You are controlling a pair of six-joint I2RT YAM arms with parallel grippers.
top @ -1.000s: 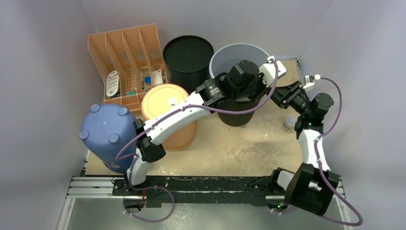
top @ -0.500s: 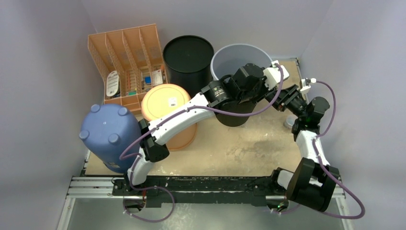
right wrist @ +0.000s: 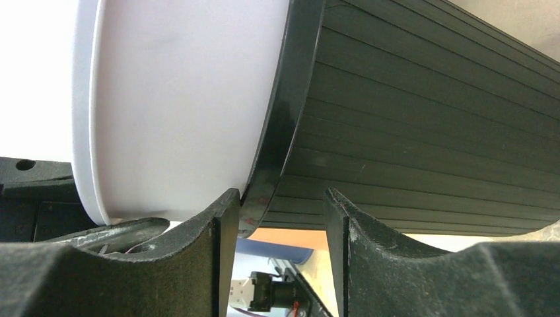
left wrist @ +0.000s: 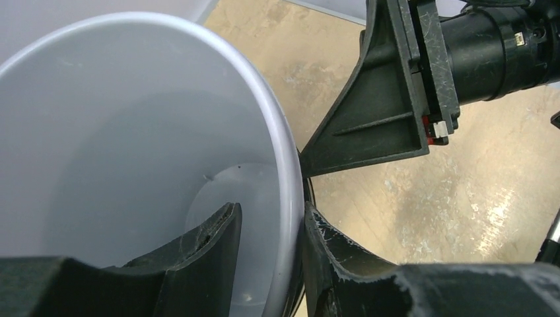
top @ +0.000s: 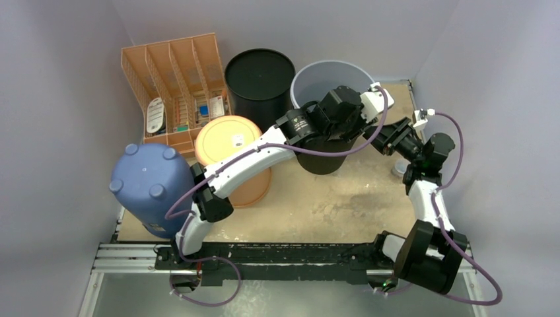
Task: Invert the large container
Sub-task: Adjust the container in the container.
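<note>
The large grey container (top: 315,78) stands mouth-up at the back right of the counter (top: 343,205), nested in a black ribbed bin (top: 323,162) and just beside a black round tub (top: 259,76). The left gripper (left wrist: 271,211) straddles the grey rim, one finger inside and one outside, jaws parted and not pinching. The right gripper (right wrist: 279,195) has its jaws parted wider than the ribbed bin's rim, which sits at their mouth
</note>
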